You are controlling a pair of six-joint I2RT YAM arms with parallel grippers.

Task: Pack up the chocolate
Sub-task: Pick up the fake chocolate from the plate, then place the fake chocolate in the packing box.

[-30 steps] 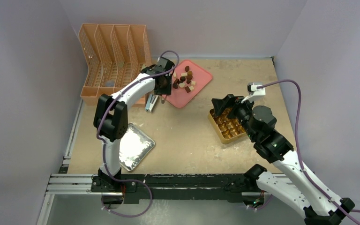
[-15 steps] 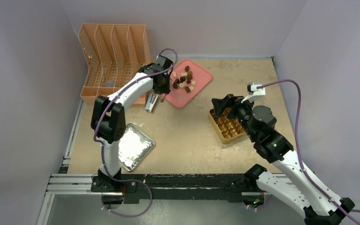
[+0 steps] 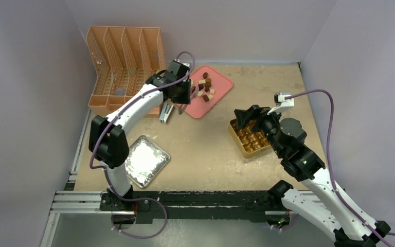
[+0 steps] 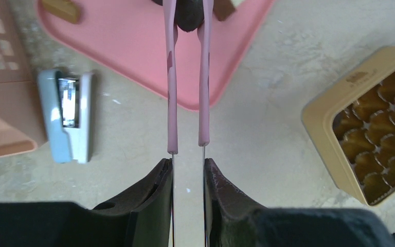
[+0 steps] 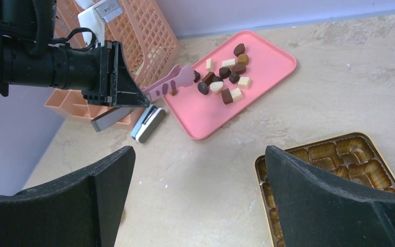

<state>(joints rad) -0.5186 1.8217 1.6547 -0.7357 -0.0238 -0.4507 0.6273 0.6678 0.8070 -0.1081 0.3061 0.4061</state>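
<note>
The left gripper [image 4: 189, 163] is clenched on long pink plastic tongs [image 4: 171, 77], squeezing them so that their tips pinch one dark brown round chocolate [image 4: 189, 15]. It sits at the left end of the heap of small brown and cream chocolates [image 5: 225, 73] on the flat pink tray [image 5: 211, 113], by the far edge of the beige table [image 3: 205, 149]. The right gripper [image 5: 198, 154] hangs with jaws spread wide, grasping nothing, over the gold gridded box [image 4: 319, 116] toward the table's right edge, probably waiting there to steady it.
</note>
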